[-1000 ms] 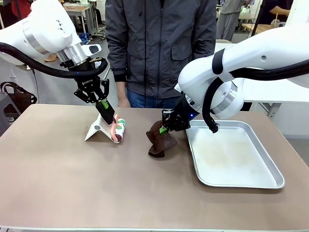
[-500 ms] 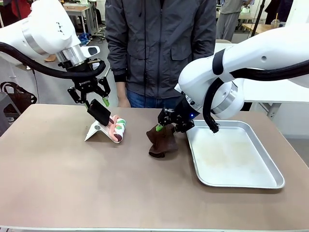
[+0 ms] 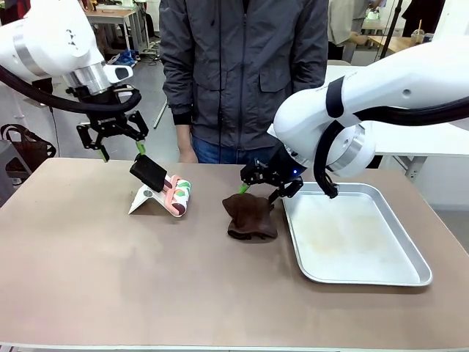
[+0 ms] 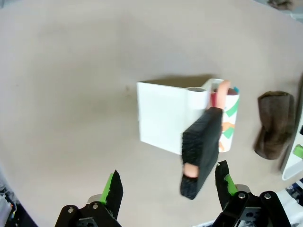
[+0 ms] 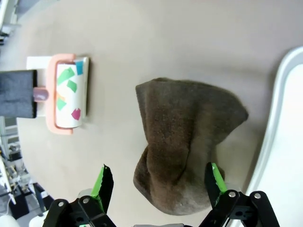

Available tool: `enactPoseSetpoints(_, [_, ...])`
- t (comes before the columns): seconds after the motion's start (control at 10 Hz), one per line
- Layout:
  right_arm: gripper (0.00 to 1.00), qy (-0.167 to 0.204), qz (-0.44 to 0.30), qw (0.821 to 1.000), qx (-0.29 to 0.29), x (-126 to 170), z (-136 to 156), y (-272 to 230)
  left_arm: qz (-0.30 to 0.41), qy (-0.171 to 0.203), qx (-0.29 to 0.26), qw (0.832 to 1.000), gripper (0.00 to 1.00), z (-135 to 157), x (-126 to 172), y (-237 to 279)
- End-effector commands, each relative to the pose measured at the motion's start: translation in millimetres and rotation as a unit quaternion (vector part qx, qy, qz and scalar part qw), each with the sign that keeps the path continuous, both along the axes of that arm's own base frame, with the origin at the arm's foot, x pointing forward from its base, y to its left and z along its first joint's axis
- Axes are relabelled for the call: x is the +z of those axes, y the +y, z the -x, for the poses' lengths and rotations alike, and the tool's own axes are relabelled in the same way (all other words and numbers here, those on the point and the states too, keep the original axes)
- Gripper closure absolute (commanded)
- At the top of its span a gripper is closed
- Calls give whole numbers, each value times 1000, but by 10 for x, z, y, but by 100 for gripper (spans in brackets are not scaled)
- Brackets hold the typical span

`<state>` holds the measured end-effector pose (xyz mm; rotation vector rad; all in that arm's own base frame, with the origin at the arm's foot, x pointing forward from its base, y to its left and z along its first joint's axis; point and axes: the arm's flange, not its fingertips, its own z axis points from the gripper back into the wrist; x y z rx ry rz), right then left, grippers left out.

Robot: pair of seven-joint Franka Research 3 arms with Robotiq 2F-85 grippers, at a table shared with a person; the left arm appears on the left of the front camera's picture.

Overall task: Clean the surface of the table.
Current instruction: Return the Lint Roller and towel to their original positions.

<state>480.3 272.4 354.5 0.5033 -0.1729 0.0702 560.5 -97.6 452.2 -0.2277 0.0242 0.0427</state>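
The brownish table [image 3: 146,279] carries a crumpled brown cloth [image 3: 250,218] near its middle. A lint roller [image 3: 178,196] with a black handle [image 3: 150,172] leans on a white stand [image 3: 145,199] at the left. My left gripper [image 3: 111,139] hangs open above and to the left of the handle, touching nothing. In the left wrist view the handle [image 4: 201,151] sits between the spread fingers [image 4: 112,189], lower down. My right gripper [image 3: 262,191] is open just above the cloth [image 5: 184,142], its fingers [image 5: 104,182] straddling it without contact.
A silver metal tray [image 3: 410,275] lies on the right side of the table, its rim [image 5: 279,109] close beside the cloth. A person in a dark jacket [image 3: 242,66] stands at the far edge. The near half of the table is bare.
My left gripper let go of the roller handle, opened and rose to the upper left. My right gripper released the cloth, which now rests slumped on the table.
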Motion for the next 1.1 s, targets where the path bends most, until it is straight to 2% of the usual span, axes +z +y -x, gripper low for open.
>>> enactPoseSetpoints(0.0, [0,-14,14,999,-25,243,80,-161,-20,-12,37,999,0,198,111,164])
enactPoseSetpoints(0.1, [0,-23,2,999,-27,349,171,-277,6,-26,39,999,0,326,245,308])
enactPoseSetpoints(0.2, [0,-16,-1,1000,-26,388,248,-398,38,-28,40,998,0,429,330,440])
enactPoseSetpoints(0.4, [0,43,-54,997,34,381,440,-759,125,-30,28,991,0,617,376,695])
enactPoseSetpoints(0.5, [0,46,-98,992,61,423,572,-960,162,-35,32,986,0,686,358,810])
enactPoseSetpoints(0.6, [0,49,-162,981,98,490,717,-1199,186,-49,46,980,0,765,324,893])
enactPoseSetpoints(0.7, [0,45,-215,969,111,555,851,-1463,242,-61,23,968,0,846,281,935])
enactPoseSetpoints(0.9, [0,78,-321,940,87,607,1033,-2021,324,-79,33,942,0,982,22,940])
enactPoseSetpoints(1.0, [0,104,-355,926,66,599,1073,-2254,366,-106,33,924,0,1054,-75,1008])
